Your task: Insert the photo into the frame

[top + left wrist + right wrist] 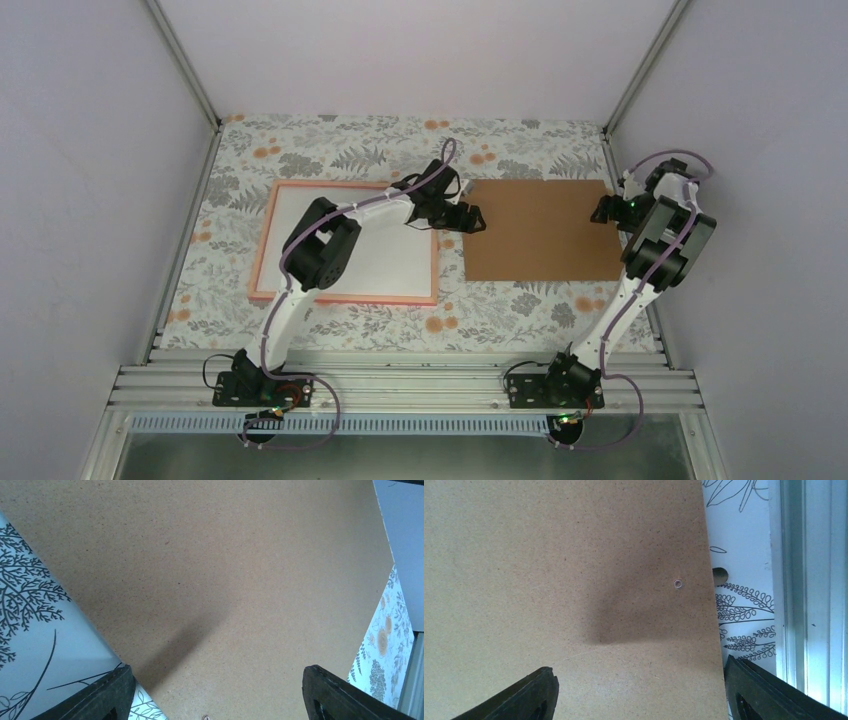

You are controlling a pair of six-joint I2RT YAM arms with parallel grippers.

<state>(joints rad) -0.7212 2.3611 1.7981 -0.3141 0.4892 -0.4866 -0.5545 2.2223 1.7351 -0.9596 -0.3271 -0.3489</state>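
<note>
Here, left claw (476,218) and right claw (603,210), both spread, poised over opposite ends of brown rectangular board (545,232) beside pink-rimmed frame (262,240); next, likely: pinching both edges.

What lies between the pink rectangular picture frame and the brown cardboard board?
Only a narrow strip of floral tablecloth, seen in the top view; the left arm's open fingers hang over its right edge.

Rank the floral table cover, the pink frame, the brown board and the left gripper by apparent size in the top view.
1. floral table cover
2. pink frame, clearly ahead of the next
3. brown board
4. left gripper, smallest, though it sits raised nearer the camera
</note>
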